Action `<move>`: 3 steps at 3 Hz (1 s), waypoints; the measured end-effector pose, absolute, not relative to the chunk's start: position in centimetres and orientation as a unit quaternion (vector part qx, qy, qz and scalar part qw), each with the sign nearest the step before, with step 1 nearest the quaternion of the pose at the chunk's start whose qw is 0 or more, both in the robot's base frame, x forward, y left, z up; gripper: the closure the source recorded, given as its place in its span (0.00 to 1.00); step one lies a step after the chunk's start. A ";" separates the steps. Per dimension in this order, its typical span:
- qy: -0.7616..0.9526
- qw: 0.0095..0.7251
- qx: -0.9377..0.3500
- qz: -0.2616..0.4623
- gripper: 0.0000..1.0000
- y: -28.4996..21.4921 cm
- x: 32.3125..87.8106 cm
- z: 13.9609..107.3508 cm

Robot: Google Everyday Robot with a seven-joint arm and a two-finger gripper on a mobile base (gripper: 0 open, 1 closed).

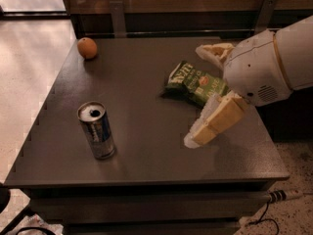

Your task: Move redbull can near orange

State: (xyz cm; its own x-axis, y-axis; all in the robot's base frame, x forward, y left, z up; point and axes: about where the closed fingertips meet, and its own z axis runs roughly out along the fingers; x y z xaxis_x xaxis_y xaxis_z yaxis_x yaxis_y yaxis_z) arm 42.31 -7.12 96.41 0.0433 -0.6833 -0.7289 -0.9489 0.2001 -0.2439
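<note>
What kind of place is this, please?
Probably an office or lab test area: a dark table holds a drink can, an orange and a chip bag, a cable lies on the floor, and the open gripper hangs over the table.

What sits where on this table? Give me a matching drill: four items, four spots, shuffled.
Items:
1. can
2. orange
3. chip bag
4. hand

Spots:
A. far left corner of the table
B. open, over the table's right side
C. standing upright, near left
D. lying flat, right of middle

Pairs: 1-C, 2-A, 3-D, 4-B
</note>
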 end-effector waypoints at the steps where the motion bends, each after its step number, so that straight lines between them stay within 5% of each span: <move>1: 0.647 0.406 -0.604 0.226 0.00 -2.5 43.3 94.8; 3: 0.633 0.413 -0.594 0.276 0.00 1.1 44.4 93.0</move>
